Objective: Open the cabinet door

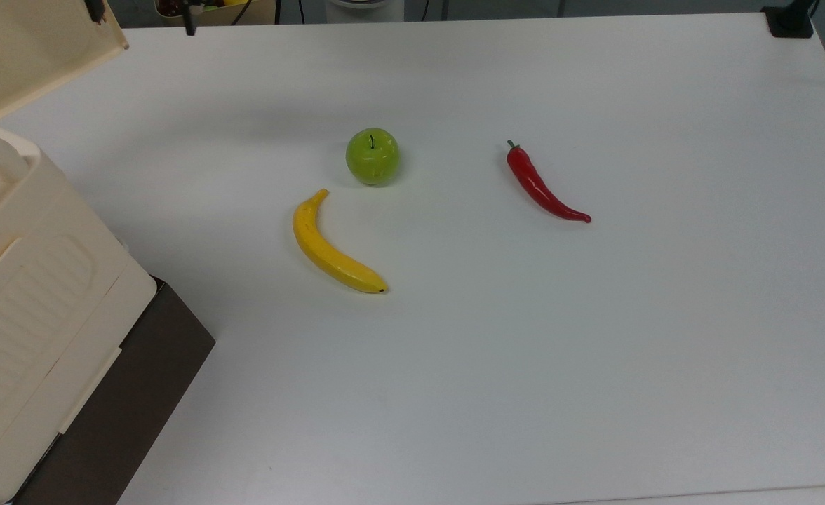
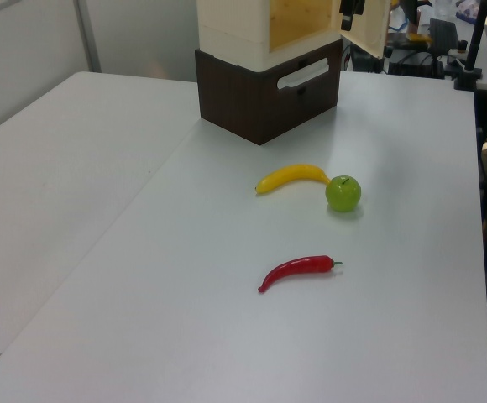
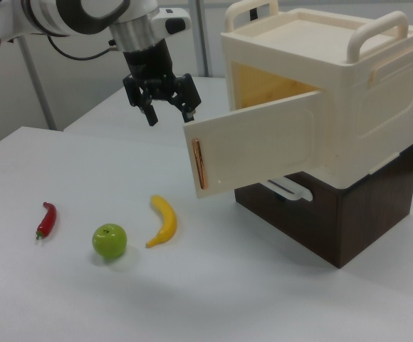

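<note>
Cream plastic is seen first in the top view: the large cream plastic cabinet [image 1: 27, 294] with rounded corners is sat on a dark brown slab [image 1: 132, 407], and the flat cream-beige cabinet door [image 1: 27, 49] is swung out just beside the black two-finger gripper [image 1: 142, 14], whose fingertips are poking in at the frame's upper edge. A round green apple [image 1: 372, 156], a curved yellow banana [image 1: 328, 245] and a glossy red chilli pepper [image 1: 542, 186] are left well apart from it on the white table [image 1: 595, 351].

In the left view the door's darker tan inner face is shown, with the gripper [image 2: 348, 13] touching or nearly touching it; contact can't be told.

In the right view the gripper [image 3: 169, 107] is held just off the door's free edge, beside the copper-coloured strip [image 3: 199, 164], fingers spread apart and nothing gripped. The door looks roughly halfway open, so the job is probably nearly done. If more swing is wanted, the arc of the hinge should be followed and the push kept low on the edge.
</note>
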Available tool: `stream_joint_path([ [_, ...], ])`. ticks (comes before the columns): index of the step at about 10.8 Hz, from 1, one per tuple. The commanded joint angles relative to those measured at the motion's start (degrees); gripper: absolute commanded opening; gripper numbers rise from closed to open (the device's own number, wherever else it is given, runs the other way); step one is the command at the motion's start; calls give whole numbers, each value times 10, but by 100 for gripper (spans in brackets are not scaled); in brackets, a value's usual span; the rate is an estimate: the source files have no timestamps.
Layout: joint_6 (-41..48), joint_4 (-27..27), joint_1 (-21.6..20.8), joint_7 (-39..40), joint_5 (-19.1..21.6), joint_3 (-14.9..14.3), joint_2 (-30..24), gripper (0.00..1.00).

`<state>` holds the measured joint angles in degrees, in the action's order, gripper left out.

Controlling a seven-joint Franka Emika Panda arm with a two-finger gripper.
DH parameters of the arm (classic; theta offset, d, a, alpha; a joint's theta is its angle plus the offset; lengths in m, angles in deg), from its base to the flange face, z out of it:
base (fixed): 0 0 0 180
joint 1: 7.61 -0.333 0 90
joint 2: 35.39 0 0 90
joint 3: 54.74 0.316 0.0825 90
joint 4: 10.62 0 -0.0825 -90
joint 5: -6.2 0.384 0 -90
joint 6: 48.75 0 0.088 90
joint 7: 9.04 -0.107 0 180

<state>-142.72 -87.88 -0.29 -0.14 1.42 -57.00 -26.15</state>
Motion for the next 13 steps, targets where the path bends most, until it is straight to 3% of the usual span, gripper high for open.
stream_joint_path([
  [1, 34, -11, -11, 8, 30, 6, -12, 100],
  [4, 34, -37, -52, -68, 47, 7, -16, 100],
  [8, 22, -148, -133, -122, 30, 6, -79, 100],
  [10, 5, -204, -152, -137, 22, -4, -118, 100],
  [13, 12, -200, -148, -137, 22, -10, -128, 100],
])
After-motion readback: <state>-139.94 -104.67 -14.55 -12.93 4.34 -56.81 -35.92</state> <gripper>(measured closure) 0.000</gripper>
